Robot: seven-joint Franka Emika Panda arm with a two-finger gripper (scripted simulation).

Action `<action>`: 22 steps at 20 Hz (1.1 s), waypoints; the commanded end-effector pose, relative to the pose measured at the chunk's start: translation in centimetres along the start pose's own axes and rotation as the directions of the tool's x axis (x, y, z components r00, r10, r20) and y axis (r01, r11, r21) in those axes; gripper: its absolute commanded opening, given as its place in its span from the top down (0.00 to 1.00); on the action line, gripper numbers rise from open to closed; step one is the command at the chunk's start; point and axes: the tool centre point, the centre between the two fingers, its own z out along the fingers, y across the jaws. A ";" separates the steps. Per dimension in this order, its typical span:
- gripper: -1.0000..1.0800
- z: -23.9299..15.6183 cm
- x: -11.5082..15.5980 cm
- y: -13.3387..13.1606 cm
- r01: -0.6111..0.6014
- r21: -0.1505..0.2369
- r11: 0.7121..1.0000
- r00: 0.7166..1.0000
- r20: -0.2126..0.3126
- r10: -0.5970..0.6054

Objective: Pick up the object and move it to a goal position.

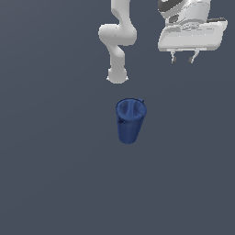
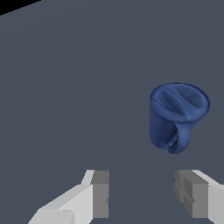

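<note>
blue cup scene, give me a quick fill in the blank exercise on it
1. The cup is dark ____ in colour.
2. The end effector holds ____.
3. The fingers of the end effector stand ____, with a gap between them.
4. In the exterior view, the end effector is toward the view's ____ of the cup.

Missing words: blue; nothing; open; right

Bg: one flat slate-grey floor [image 1: 55, 183], matte, no texture, seams or markings, fills the whole exterior view. Lighting even and diffuse, slightly lighter twd 12 o'clock, darker twd 6. Wrist view: same grey surface [image 2: 65, 87], ends at a straight edge w/ a black void [image 2: 13, 5] beyond it, at approx 11 o'clock.
</note>
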 end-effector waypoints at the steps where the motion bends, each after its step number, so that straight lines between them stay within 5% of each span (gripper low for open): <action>1: 0.38 2.0 -1.0 0.8 -0.029 -0.036 0.999 0.999 -0.029 0.028; 12: 0.38 11.5 -3.2 7.5 -0.168 -0.202 0.965 0.976 -0.173 0.134; 22: 0.38 15.7 -3.4 12.3 -0.243 -0.278 0.929 0.952 -0.252 0.173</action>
